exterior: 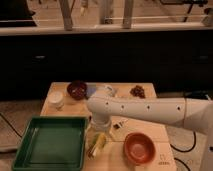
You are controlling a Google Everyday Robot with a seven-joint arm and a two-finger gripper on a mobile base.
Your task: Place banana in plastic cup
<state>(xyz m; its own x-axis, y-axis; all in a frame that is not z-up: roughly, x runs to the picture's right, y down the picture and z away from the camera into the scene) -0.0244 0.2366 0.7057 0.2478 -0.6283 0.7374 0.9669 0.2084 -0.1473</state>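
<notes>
**Arm hangs over the banana**

The white arm reaches in from the right, and its far end is cut off at the edge. It bends down near the middle of the wooden table. The gripper sits at the low end of the arm, right above the banana. The arm hides most of it, but it is wide open. I cannot tell if it is holding something.

The banana is yellow-green and is just beside the right wall of the green tray. It is a thin yellow streak. It blurs together with what is around it, so I cannot tell if it is inside something, leaning on something or lying on the table.

An orange bowl sits near the banana, on its right. A small dark bit lies under the arm, too tiny to name.

At the back are a white cup, a dark red bowl and a brown lump. The arm partly covers some white and blue things there.
</notes>
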